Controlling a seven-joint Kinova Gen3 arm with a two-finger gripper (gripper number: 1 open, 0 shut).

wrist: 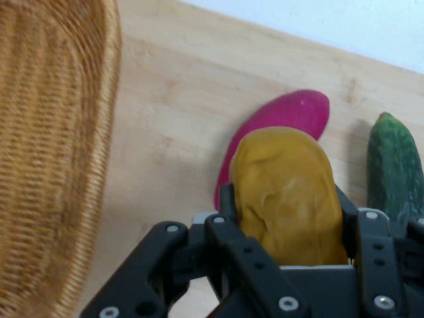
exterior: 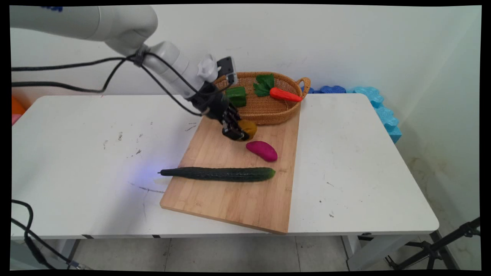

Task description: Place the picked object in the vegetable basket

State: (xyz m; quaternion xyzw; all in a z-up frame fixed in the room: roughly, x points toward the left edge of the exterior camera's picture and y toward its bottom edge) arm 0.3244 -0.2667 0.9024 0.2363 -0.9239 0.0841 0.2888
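Gripper [wrist: 285, 228]: black, two fingers clenched on the mustard-yellow potato [wrist: 286, 192], one each side.
Potato: carried above the wooden cutting board [exterior: 215, 199], beside the wicker basket [exterior: 268, 111].
Magenta sweet potato [exterior: 262, 150]: on the board, just below the gripper.
Cucumber [exterior: 218, 173]: lies across the board, stem end overhanging the white table [exterior: 76, 153].
Basket: at the board's far edge; holds a green pepper [exterior: 236, 96], a carrot [exterior: 284, 95] and a leafy green [exterior: 264, 84].
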